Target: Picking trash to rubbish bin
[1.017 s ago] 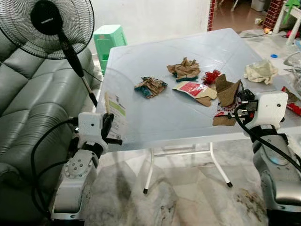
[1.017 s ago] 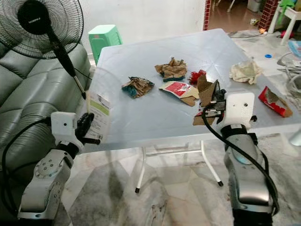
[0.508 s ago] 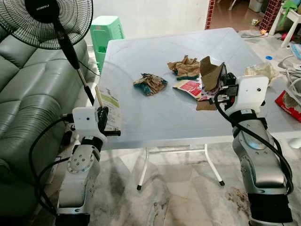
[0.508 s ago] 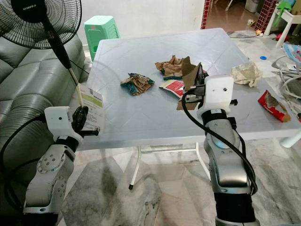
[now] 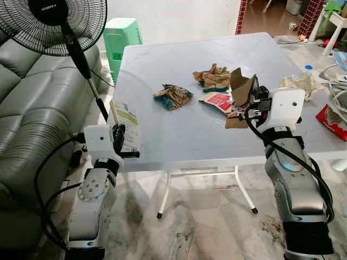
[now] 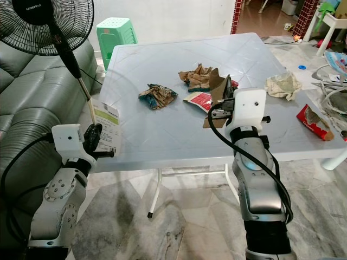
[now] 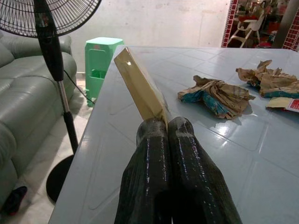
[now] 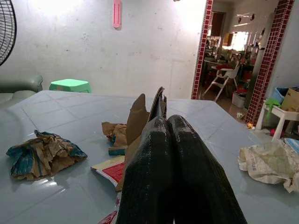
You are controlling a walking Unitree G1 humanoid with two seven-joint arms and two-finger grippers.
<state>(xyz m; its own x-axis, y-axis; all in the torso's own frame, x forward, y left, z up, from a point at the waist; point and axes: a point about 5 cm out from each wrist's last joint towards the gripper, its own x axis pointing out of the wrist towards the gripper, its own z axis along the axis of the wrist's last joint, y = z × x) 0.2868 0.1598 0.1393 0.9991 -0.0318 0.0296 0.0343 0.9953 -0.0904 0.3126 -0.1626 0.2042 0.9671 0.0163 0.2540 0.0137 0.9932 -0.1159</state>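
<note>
My left gripper (image 5: pixel 120 142) is shut on a flat tan packet with a green and white label (image 5: pixel 128 124), held upright at the table's left front edge; the packet (image 7: pixel 140 86) rises from between the fingers. Over the right part of the pale grey table (image 5: pixel 179 138), my right gripper (image 5: pixel 254 103) is shut on a torn brown cardboard piece (image 5: pixel 240 86), which hangs just above the surface. Loose on the table lie a blue-brown crumpled wrapper (image 5: pixel 173 96), brown crumpled paper (image 5: pixel 212 78), a red and white packet (image 5: pixel 218 101) and a beige wad (image 5: pixel 298 83).
A standing fan (image 5: pixel 59 21) and a grey-green sofa (image 5: pixel 27 108) are on the left, close to my left arm. A green plastic stool (image 5: pixel 124 35) stands behind the table. A red packet (image 6: pixel 312 120) lies near the table's right edge. Marble floor stretches beneath.
The camera has shifted. My right gripper has carried the brown cardboard slightly inward. The left gripper still holds its packet.
</note>
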